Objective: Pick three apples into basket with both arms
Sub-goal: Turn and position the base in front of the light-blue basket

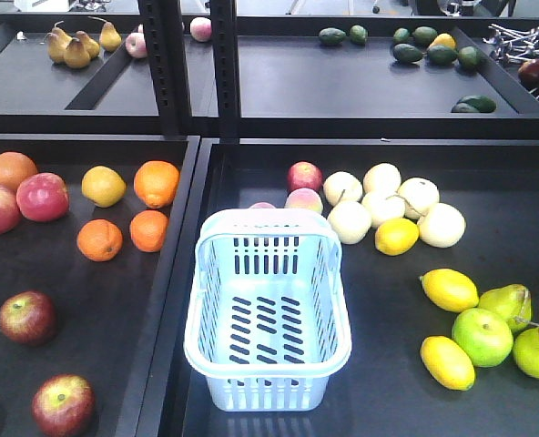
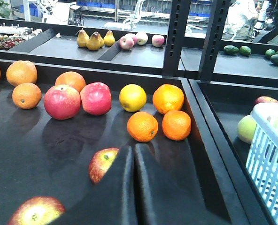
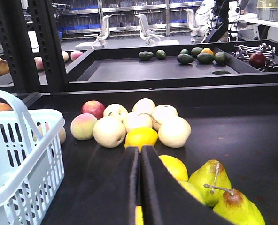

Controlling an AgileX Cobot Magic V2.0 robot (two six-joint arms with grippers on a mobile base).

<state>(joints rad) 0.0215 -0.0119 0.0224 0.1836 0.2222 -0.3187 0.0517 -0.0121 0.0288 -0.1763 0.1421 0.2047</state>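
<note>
Two dark red apples with yellow-green patches lie at the front of the left tray, one (image 1: 25, 317) behind the other (image 1: 62, 404). The left wrist view shows the same two: the farther apple (image 2: 103, 164) partly behind my left finger, the nearer apple (image 2: 35, 212) at the bottom left. My left gripper (image 2: 133, 148) is shut and empty, just right of the farther one. Another dark red apple (image 1: 304, 176) (image 3: 93, 108) lies behind the pale blue basket (image 1: 268, 390) (image 2: 270, 154) (image 3: 21, 159), which holds nothing. My right gripper (image 3: 140, 149) is shut and empty, right of the basket.
Oranges (image 1: 99, 239), a yellow fruit (image 1: 103, 186) and two bright pink-red apples (image 1: 42, 197) fill the back of the left tray. Pale round fruit (image 1: 383, 208), lemons (image 1: 449, 289) and green pears (image 1: 506, 305) lie right of the basket. A raised divider (image 1: 174, 273) separates the trays. Black posts (image 1: 224, 64) stand behind.
</note>
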